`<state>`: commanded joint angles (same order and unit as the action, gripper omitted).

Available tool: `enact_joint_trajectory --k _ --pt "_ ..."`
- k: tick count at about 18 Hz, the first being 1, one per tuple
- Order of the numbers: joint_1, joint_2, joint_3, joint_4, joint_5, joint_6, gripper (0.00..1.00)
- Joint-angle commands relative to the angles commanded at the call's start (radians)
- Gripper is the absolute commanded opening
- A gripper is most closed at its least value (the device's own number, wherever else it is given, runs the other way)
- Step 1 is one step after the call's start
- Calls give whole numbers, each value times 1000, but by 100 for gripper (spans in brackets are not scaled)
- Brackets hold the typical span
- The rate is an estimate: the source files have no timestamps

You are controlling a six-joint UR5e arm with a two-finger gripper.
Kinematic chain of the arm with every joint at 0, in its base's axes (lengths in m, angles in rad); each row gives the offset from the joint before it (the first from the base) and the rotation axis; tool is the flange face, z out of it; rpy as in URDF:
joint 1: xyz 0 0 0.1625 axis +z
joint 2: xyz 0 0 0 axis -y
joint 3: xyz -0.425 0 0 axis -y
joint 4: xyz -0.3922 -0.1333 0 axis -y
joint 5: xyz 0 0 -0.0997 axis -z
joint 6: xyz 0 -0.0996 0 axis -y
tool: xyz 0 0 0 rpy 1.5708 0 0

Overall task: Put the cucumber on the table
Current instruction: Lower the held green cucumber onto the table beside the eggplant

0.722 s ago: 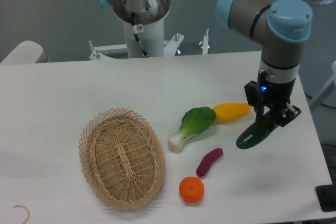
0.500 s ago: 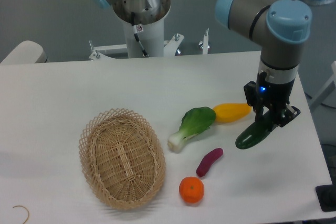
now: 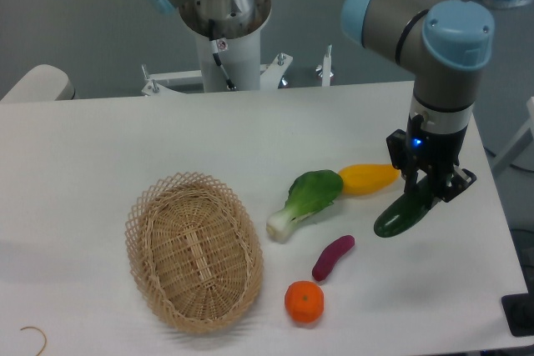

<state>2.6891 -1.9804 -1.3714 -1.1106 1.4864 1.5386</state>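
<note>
Change since the earlier pictures is very small: the cucumber (image 3: 400, 213) and the claw (image 3: 427, 192) have hardly moved, and all other things lie as before.

Going from near to far, an orange mandarin (image 3: 304, 302) lies closest to the camera, at about 6 o'clock on the tabletop (image 3: 100, 147). At 10 o'clock from it sits the woven oval basket (image 3: 193, 252). Just beyond the mandarin, toward 1 o'clock, lies a small purple sweet potato (image 3: 332, 257), apart from the fruit.

Farther on, the cucumber hangs tilted at the 3 o'clock side of the tabletop, its lower end pointing to 8 o'clock. That low end hangs well above the white surface. The claw is clamped on the upper end of the cucumber, with its fingers closed tight against the dark green skin.

A bok choy (image 3: 304, 203) lies in the middle, its white stem toward 7 o'clock. Its leaf end touches a yellow vegetable (image 3: 369, 178), which lies just at 10 o'clock from the claw.

Farthest, the grey arm with blue caps (image 3: 446, 56) rises above the claw, and a white column (image 3: 227, 56) stands at 12 o'clock behind the tabletop.
</note>
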Motion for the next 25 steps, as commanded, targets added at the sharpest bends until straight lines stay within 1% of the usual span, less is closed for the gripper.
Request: enact_joint_trajectory --k 4,5,6,8,10,11,14,19,22,25 --pt "-12 -17 -2 6 -3 -49 14" --pt "-14 -24 0 17 -3 -72 14" --pt "-20 -37 -2 49 -3 -101 14" --pt "-47 -64 -2 142 -3 -171 14" --pt "-63 -92 0 192 -3 -253 14" --pt "-66 -106 3 210 -3 -268 14" --pt "-67 -150 8 253 -3 -272 14" --pt "-67 -235 15 347 -3 -264 14" --pt "-71 -291 28 360 0 -259 14" --pt "-69 -310 17 364 6 -230 14"
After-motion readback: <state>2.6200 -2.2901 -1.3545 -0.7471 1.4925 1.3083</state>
